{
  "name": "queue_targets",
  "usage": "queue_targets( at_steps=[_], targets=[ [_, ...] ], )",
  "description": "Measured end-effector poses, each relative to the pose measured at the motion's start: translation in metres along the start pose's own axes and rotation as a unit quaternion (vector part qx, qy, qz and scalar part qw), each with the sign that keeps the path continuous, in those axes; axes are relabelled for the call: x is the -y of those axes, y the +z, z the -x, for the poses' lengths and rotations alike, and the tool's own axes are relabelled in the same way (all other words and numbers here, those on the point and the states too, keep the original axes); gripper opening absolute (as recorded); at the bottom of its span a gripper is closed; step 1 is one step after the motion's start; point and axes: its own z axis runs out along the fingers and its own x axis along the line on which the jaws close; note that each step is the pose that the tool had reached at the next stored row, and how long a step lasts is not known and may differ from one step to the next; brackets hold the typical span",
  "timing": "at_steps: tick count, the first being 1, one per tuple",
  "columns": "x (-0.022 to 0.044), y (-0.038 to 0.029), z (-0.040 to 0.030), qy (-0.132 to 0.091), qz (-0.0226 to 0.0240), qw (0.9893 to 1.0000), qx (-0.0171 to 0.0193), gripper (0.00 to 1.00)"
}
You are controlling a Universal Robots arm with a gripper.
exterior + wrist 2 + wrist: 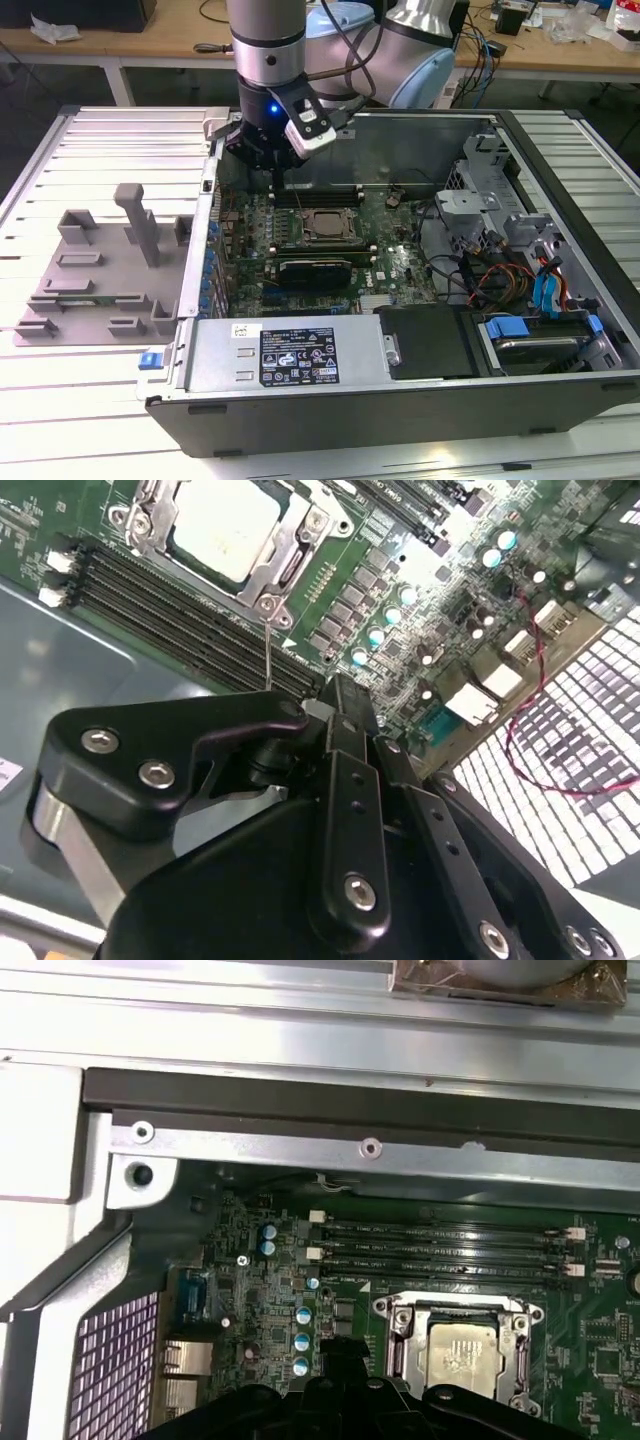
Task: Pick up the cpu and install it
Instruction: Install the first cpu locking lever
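Note:
The cpu, a square chip with a silvery top plate, lies inside the metal-framed socket on the green motherboard of an open computer case. Both wrist views show it seated in that frame, cpu and cpu. My gripper hangs above the board's rear corner, toward the exterior view's left of the socket and apart from the cpu. Its black fingers come together at the tip, shut with nothing between them. The gripper stands over the small blue-topped capacitors beside the socket.
Memory slots run along the socket's far side. The case wall rises close to the gripper. A power supply, drive bays with blue tabs and loose cables fill the case. A grey fixture tray lies outside it.

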Motion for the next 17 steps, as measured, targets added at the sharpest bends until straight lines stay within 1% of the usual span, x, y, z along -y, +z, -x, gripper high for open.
queue_targets(
  at_steps=[1, 2, 4, 7, 8, 9, 12, 14, 17],
  targets=[
    [0.0001, 0.0008, 0.0000, 0.000, 0.0027, 1.0000, 0.0001, 0.11],
    [0.0001, 0.0010, 0.0000, 0.000, 0.0065, 1.0000, 0.0005, 0.11],
    [0.0001, 0.0010, 0.0000, 0.000, 0.0158, 0.9999, 0.0016, 0.11],
    [0.0001, 0.0013, 0.0000, 0.001, 0.0342, 0.9994, 0.0039, 0.11],
    [0.0001, 0.0014, 0.0000, 0.001, 0.0431, 0.9991, 0.0049, 0.11],
    [0.0001, 0.0019, 0.0000, 0.001, 0.0472, 0.9989, 0.0053, 0.11],
    [0.0003, 0.0046, 0.0001, 0.001, 0.0528, 0.9986, 0.0057, 0.11],
    [0.0005, 0.0061, 0.0015, 0.001, 0.0546, 0.9985, 0.0058, 0.11],
    [0.0012, 0.0089, 0.0097, 0.001, 0.0581, 0.9983, 0.0059, 0.11]
  ],
)
